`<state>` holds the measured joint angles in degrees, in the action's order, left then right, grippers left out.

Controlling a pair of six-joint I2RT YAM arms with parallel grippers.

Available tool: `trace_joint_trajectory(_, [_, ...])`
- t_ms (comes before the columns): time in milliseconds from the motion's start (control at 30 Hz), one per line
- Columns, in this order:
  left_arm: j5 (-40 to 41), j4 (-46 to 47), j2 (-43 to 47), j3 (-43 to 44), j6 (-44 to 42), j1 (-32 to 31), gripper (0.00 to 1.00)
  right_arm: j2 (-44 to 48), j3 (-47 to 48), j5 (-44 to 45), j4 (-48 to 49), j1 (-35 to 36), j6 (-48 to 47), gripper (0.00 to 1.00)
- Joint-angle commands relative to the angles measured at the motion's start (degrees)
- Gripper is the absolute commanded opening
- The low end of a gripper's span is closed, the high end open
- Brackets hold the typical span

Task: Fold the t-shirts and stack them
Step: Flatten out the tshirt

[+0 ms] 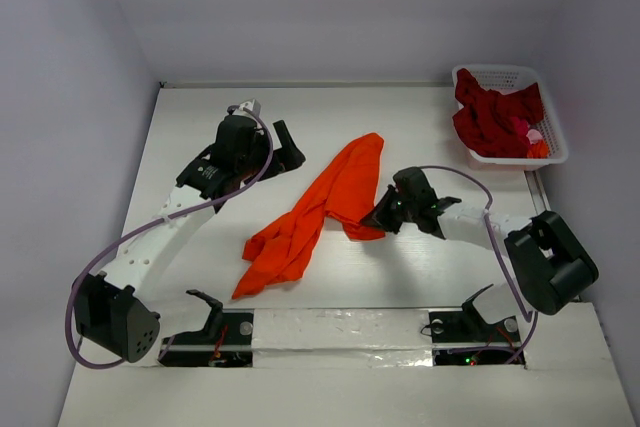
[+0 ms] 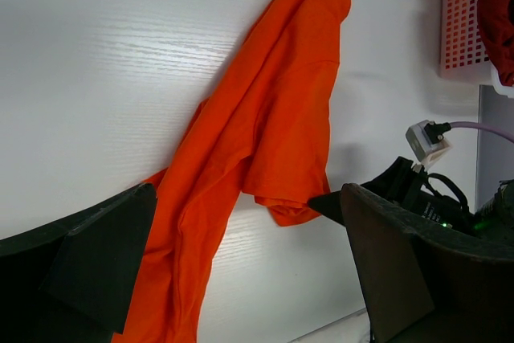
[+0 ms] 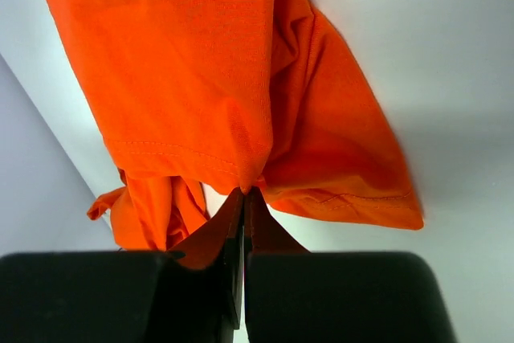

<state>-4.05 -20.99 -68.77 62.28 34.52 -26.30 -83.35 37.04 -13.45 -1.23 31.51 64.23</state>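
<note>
T-shirt [image 1: 320,209], bright orange, bunched long, its axis diagonal from far right to near left.
Right gripper [image 3: 243,198] pinches its hem; left gripper [image 1: 285,147] gapes wide, apart.

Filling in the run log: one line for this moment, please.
right claw: shut on orange t-shirt edge | left claw: open, holding nothing | dark red t-shirt: in basket

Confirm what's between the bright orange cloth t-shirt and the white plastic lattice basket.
Nothing. Only bare white table separates the bright orange cloth t-shirt from the white plastic lattice basket. This is clearest in the top external view.
</note>
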Motion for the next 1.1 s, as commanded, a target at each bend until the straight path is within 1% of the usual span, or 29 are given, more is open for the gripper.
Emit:
trace_joint_trajectory(0, [0.0, 1.4, 1.1, -0.8, -0.1, -0.3, 0.99, -0.2, 2.4, 0.6, 1.8, -0.3, -1.2, 0.00])
trace_joint_trajectory(100, [0.0, 1.6, 1.2, -1.3, 0.1, -0.3, 0.99, -0.1, 3.3, 0.4, 1.5, -0.3, -2.2, 0.00])
trace_joint_trajectory(200, [0.1, 1.7, 1.3, -1.9, 0.1, -0.3, 0.99, 0.1, 6.5, -0.4, -3.0, -0.3, -5.2, 0.00])
trace_joint_trajectory(267, [0.3, 1.5, 1.4, -2.2, -0.1, -0.3, 0.99, 0.0, 12.9, -0.3, -6.6, -0.3, -10.9, 0.00])
trace_joint_trajectory(300, [0.4, 1.3, 1.4, -2.4, -0.2, -0.3, 0.99, -0.1, 16.0, 0.2, -12.2, -0.3, -13.1, 0.00])
trace_joint_trajectory(333, [0.5, 1.2, 1.5, -2.6, -0.2, -0.3, 0.99, -0.6, 19.4, 0.5, -15.1, -0.3, -18.0, 0.00])
trace_joint_trajectory(367, [0.5, 1.0, 1.6, -3.1, -0.4, -0.3, 0.99, -0.8, 26.2, 2.3, -18.1, -0.3, -20.5, 0.00])
trace_joint_trajectory(400, [0.5, 1.0, 1.8, -3.5, -0.4, -0.3, 0.99, -0.8, 29.7, 3.3, -23.3, -0.3, -22.6, 0.00])
trace_joint_trajectory(433, [0.5, 0.9, 1.8, -3.7, -0.4, -0.3, 0.99, -0.9, 33.2, 4.3, -25.8, -0.3, -26.0, 0.00])
trace_joint_trajectory(467, [0.2, 0.9, 2.2, -4.5, -0.4, -0.3, 0.99, -1.1, 39.7, 6.3, -27.9, -0.3, -27.5, 0.00])
trace_joint_trajectory(500, [0.0, 1.1, 2.7, -5.0, -0.4, -0.3, 0.99, -1.4, 43.0, 6.9, -31.7, -0.3, -28.6, 0.00])
trace_joint_trajectory(533, [-0.2, 1.4, 3.1, -5.4, -0.3, -0.3, 0.99, -1.6, 46.0, 7.4, -33.5, -0.3, -30.4, 0.00])
trace_joint_trajectory(600, [-0.2, 2.4, 5.0, -7.1, 0.4, -0.3, 0.99, -2.2, 52.8, 7.5, -36.1, -0.8, -30.8, 0.00])
trace_joint_trajectory(700, [-2.9, 4.9, 6.8, -8.8, 0.9, -0.3, 0.99, -3.3, 59.0, 6.5, -38.4, -0.8, -31.5, 0.00])
trace_joint_trajectory(867, [-8.6, 8.2, 6.4, -10.9, 3.4, -0.3, 0.99, -4.8, 62.6, 6.2, -39.9, -1.4, -32.8, 0.00])
trace_joint_trajectory(967, [-10.0, 8.5, 5.5, -11.7, 3.8, -0.3, 0.99, -5.3, 64.3, 5.9, -40.5, -1.4, -33.2, 0.00])
trace_joint_trajectory(1067, [-11.8, 9.3, 7.2, -13.9, 3.1, -0.9, 0.99, -6.3, 66.2, 5.5, -41.1, -1.9, -33.5, 0.00])
